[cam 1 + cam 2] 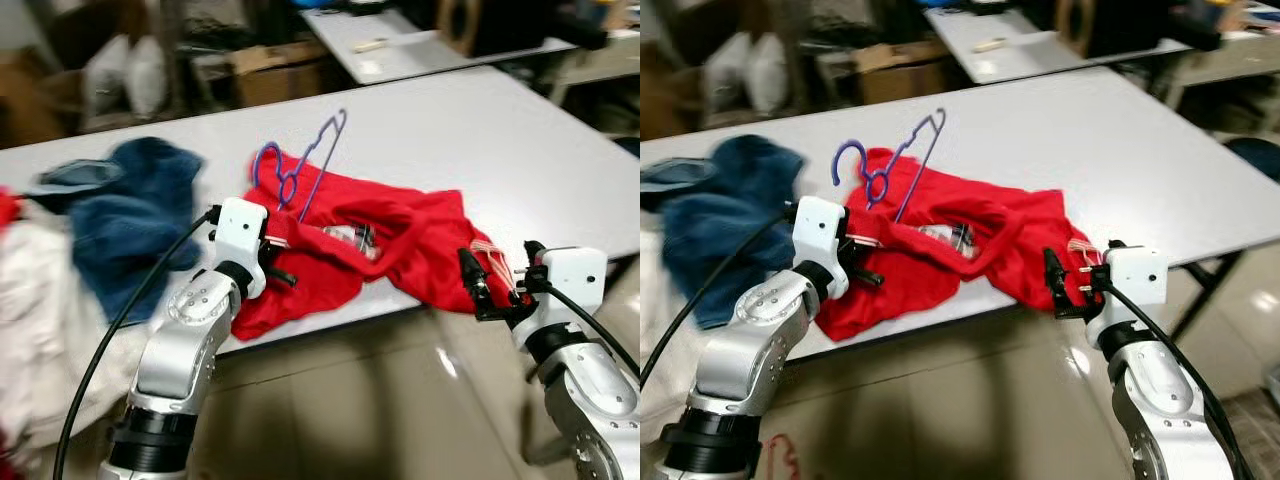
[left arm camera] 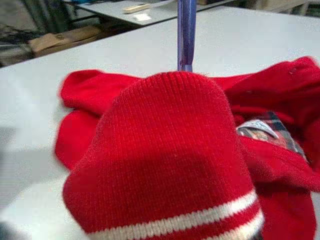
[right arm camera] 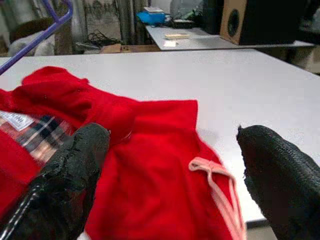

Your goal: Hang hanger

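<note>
Right gripper (image 3: 165,170): two black fingers (image 3: 65,170) spread wide, holding nothing, at the near right corner of the red knitted garment with white-striped cuffs (image 1: 390,245), just short of its pale pink-striped hem; on the move.

Left gripper (image 1: 272,258): fingertips buried in a bunched fold at the garment's near left side; from the head views it reads as clenched on the cloth, probably to steady or lift it.

Thin purple wire hanger (image 1: 305,165): hook and one shoulder stand up clear of the garment on its far left side, the rest threaded inside the knit; held up with the cloth by the left gripper, not yet hung.

Long pale grey table (image 1: 480,140): garment draped over its near edge.

Blue fleece heap (image 1: 130,215): left of the garment, apart from both grippers.

View notes: the left wrist view gives a red cuff with white stripes close up, the hanger's stem rising just behind it, and the plaid neck label; the right wrist view alone settles how far its fingers gape
</note>
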Available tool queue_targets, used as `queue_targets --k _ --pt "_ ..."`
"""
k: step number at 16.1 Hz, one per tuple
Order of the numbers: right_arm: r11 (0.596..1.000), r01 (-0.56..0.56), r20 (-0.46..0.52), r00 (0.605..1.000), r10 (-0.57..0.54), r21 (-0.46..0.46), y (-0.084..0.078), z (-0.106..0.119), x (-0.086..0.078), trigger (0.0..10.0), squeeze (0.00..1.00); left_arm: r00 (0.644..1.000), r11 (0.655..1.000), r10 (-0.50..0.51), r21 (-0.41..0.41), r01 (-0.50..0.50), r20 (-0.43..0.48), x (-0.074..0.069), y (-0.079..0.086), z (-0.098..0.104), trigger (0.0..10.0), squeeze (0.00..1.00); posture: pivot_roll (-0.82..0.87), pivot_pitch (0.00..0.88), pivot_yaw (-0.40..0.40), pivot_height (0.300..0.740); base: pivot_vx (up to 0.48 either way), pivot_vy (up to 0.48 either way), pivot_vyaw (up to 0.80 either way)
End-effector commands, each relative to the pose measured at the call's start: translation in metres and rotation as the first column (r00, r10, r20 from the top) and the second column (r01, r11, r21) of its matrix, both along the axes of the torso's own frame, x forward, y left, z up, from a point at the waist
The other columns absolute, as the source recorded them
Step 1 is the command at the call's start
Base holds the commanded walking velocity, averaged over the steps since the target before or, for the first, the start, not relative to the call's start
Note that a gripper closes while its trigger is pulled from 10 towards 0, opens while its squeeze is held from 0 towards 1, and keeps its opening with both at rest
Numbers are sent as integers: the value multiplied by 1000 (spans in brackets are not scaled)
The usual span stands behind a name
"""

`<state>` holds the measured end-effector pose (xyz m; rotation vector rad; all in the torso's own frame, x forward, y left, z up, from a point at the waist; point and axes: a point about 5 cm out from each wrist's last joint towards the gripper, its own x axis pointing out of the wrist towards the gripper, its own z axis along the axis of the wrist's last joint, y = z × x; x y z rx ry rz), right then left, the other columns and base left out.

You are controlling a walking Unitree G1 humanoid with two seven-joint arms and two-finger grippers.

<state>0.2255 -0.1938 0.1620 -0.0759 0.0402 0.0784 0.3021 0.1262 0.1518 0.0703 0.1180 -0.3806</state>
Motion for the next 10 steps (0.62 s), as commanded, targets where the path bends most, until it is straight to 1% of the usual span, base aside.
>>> queue_targets --k 1,2,3,6,7,9,10 --pt "1000 -2 -7 1000 2 7 0 0 0 10000 0 1000 999 29 17 -29 -2 3 6 1 10000 0 -74 31 76 740 0 0 0" --pt "999 -12 -14 1000 12 -30 0 0 0 10000 0 1000 1000 4 12 -5 31 4 5 3 10000 0 -77 32 77 740 0 0 0" --pt "998 -25 -10 1000 25 -53 1 1 -1 10000 0 999 1000 1 4 -1 32 4 5 3 10000 0 -77 33 77 740 281 0 0" --pt "999 -31 9 999 31 -18 1 4 0 10000 0 1000 1000 4 6 -5 26 3 6 3 10000 0 -79 37 67 740 355 0 0" --pt "999 -36 9 999 36 28 2 4 1 10000 0 1000 1000 4 5 -4 26 2 6 2 10000 0 -80 37 65 740 401 0 -800" --pt "999 -44 -7 999 44 5 0 4 3 10000 0 1000 1000 14 1 -14 26 1 6 2 10000 0 -79 39 47 740 412 0 -713" --pt "998 -56 -5 998 56 -12 0 4 3 10000 0 999 1000 24 -1 -24 25 0 7 1 10000 0 -79 39 44 740 416 0 0"
